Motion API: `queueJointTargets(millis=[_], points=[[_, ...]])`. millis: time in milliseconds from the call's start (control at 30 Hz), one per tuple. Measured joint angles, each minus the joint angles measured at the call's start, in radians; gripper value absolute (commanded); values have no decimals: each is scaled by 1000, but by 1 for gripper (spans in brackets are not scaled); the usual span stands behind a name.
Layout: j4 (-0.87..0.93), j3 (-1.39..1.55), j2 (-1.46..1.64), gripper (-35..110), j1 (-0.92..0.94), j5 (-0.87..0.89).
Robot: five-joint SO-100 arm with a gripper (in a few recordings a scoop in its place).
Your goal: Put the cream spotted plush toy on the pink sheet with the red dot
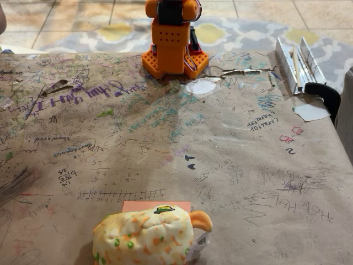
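Tiled floor and a grey-and-yellow patterned rug (pixel 242 33) across the top of the frame, beyond the far edge of the desk (pixel 231 165). Brown paper covering the desk, scribbled all over with pen marks, sums and doodles. Orange arm base (pixel 174 47) planted at top centre, upper links cut off by the frame edge, so cannot tell whether the hand is spread or pressed together. Metal rails with a black clamp (pixel 303 69) at the upper right, probably fixing something to the desk edge. Cream spotted plush toy (pixel 146 237) at bottom centre, lying on its side, orange and green spots showing, orange tail (pixel 201 221) poking out to the right, a white tag (pixel 199 245) hanging below it. Pink sheet with the red dot (pixel 157 206) directly behind, mostly hidden by the toy, just a strip of the far edge peeking out; dot itself covered. Looks as though the toy already sits on or overlaps the sheet, so likely placed; exact centring not judgeable from this low angle
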Motion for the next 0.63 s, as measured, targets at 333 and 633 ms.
queueJointTargets(millis=[333,633], points=[[160,20,2,0,55,482],[818,28,-8,0,15,1408]])
